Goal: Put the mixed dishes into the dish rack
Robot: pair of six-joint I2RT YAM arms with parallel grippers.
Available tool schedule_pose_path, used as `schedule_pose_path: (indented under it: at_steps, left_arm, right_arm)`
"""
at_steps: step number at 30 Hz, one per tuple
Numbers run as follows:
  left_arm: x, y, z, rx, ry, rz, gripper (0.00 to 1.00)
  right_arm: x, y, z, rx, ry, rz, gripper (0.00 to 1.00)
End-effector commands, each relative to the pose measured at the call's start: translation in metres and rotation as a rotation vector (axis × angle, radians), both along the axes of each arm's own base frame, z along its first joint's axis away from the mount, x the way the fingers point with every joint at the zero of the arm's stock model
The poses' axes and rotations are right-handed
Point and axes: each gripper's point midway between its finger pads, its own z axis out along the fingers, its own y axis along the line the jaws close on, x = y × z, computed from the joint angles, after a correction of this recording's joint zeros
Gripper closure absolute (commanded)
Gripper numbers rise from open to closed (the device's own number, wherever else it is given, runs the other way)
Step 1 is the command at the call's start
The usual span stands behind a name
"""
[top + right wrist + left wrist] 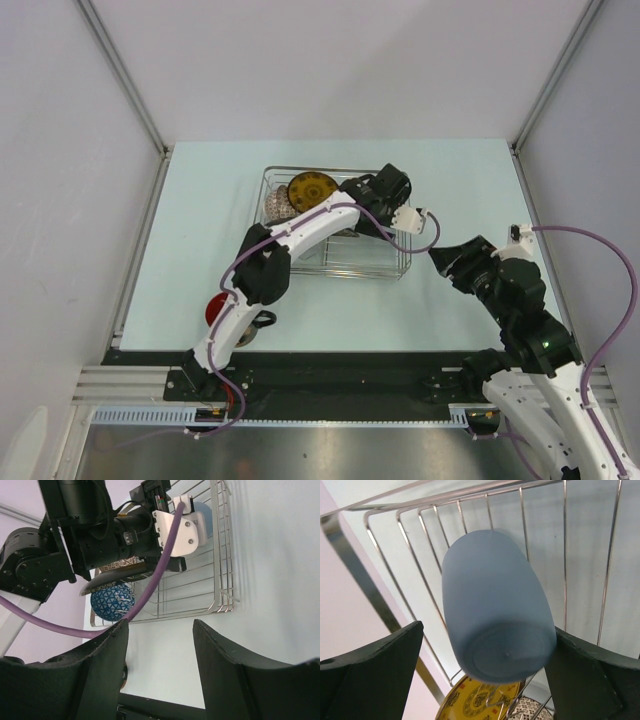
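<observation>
The dish rack (400, 262) stands mid-table. In the left wrist view the light-blue cup (492, 600) lies inside the dish rack (410, 545) against its wires, base toward the camera. My left gripper (487, 630) is open around it, with a clear gap at the left finger (380, 675). From above, that left gripper (382, 188) hides the cup. The yellow-motif plate (312, 190) and the reddish-white bowl (276, 206) stand in the rack, and so does the blue-patterned bowl (111, 603). The red mug (216, 309) sits on the table by the left arm. My right gripper (160, 630) is open and empty.
The right gripper (452, 262) hovers over bare table just right of the rack's near right corner. The left arm's forearm (300, 228) crosses over the rack. Metal frame posts (540, 100) and grey walls enclose the table.
</observation>
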Motion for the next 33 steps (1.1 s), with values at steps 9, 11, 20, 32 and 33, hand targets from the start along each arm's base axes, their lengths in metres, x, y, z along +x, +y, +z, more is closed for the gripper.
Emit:
schedule_pose_path:
  at_steps: [9, 11, 20, 32, 33]
  left_arm:
    - [0.003, -0.005, 0.090, -0.150, -0.119, 0.031, 0.00]
    - [0.002, -0.008, 0.092, -0.175, -0.110, 0.042, 0.00]
    - [0.009, -0.031, 0.100, -0.296, -0.106, 0.084, 0.00]
    - [0.019, -0.042, 0.086, -0.345, -0.102, 0.133, 0.00]
    - [0.019, -0.042, 0.087, -0.348, -0.101, 0.135, 0.00]
  right_arm:
    - [0.001, 0.007, 0.009, 0.007, -0.037, 0.019, 0.41]
    - [0.001, 0.006, 0.006, 0.003, -0.031, 0.013, 0.41]
    - [-0.002, 0.002, 0.003, -0.014, -0.023, 0.000, 0.41]
    - [-0.005, -0.001, -0.003, -0.020, -0.014, -0.008, 0.41]
    - [-0.005, -0.001, -0.003, -0.021, -0.014, -0.011, 0.41]
